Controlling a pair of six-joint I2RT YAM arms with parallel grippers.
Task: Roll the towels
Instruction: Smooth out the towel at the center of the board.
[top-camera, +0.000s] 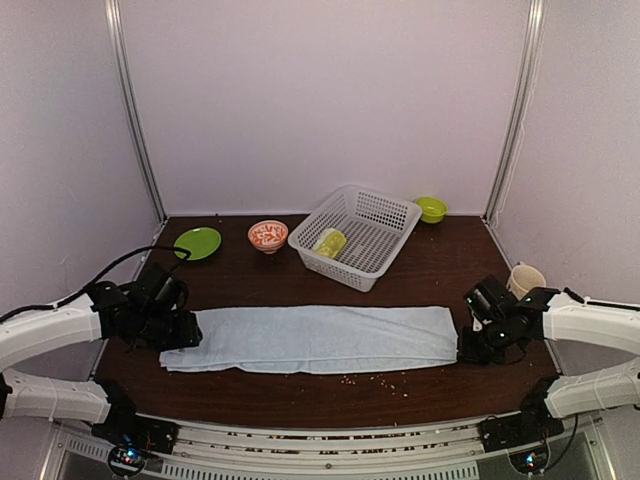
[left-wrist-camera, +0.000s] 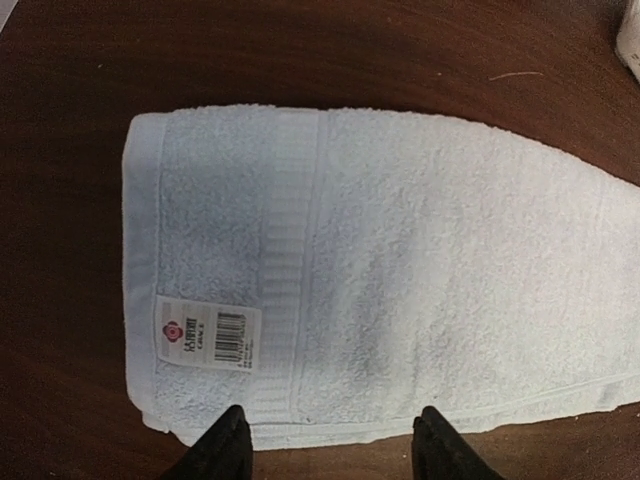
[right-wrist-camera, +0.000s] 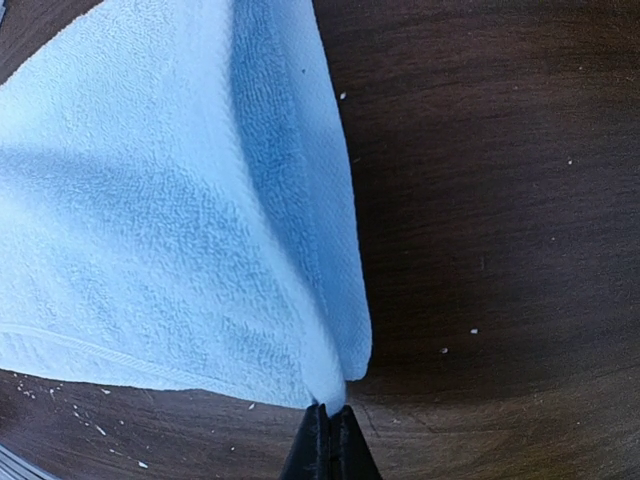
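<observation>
Blue towel (top-camera: 310, 338): spread flat on the tabletop (top-camera: 420, 270), a long strip running left to right near the front edge. Left jaws: apart, tips at the towel's edge by its left end, nothing gripped; cannot tell whether touching the cloth. Printed label (left-wrist-camera: 208, 336) on that end, just ahead of the tips. Right jaws: together, clamped on a corner of the towel's right end, cloth pulled into a ridge toward the tips. Green towel (top-camera: 330, 242): rolled up, lying inside the white basket (top-camera: 392, 212) at the back, well apart from the blue one. Left of the basket: orange bowl (top-camera: 267, 235), then green plate (top-camera: 198, 243). Right of it: small green bowl (top-camera: 431, 208). Cup (top-camera: 525, 278) beside the right arm. Crumbs (top-camera: 375, 380) scattered along the towel's near edge.
</observation>
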